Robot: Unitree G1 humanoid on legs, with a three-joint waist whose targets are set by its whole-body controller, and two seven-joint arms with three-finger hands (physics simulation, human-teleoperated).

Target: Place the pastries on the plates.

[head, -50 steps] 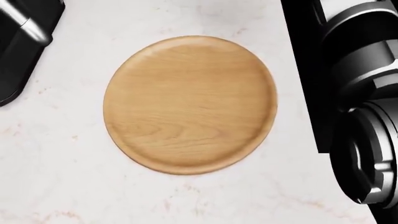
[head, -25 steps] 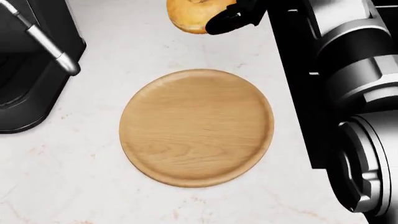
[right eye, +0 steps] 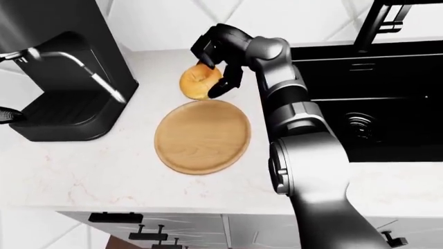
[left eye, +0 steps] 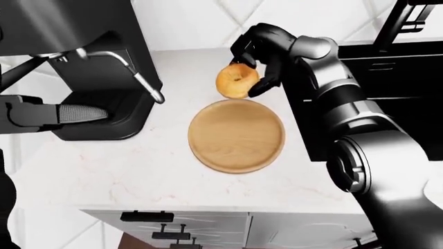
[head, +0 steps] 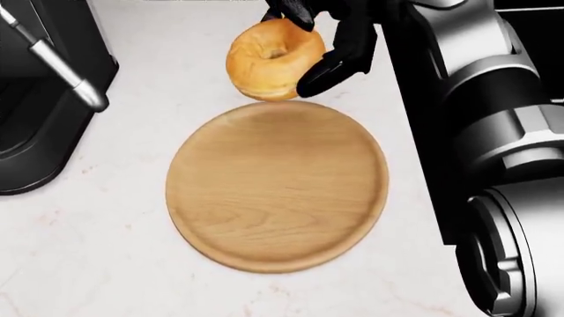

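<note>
A golden ring-shaped pastry (head: 273, 58) hangs just over the top rim of a round wooden plate (head: 278, 191) lying on the white marble counter. My right hand (head: 309, 51) is shut on the pastry, its black fingers (head: 339, 63) wrapped round the pastry's right side and top. The right arm (left eye: 346, 109) reaches in from the lower right. The plate has nothing on it. At the left edge of the left-eye view a dark piece of my left arm (left eye: 31, 114) shows, but its fingers do not.
A black espresso machine (left eye: 83, 62) with a metal steam wand (head: 61, 66) stands left of the plate. A black sink (right eye: 374, 104) with a dark faucet (right eye: 384, 21) lies to the right. Drawer handles (left eye: 147, 217) mark the counter's near edge.
The pastry in my right hand has come down from the top of the head view to the plate's top rim. The camera shifted too, so the plate sits lower.
</note>
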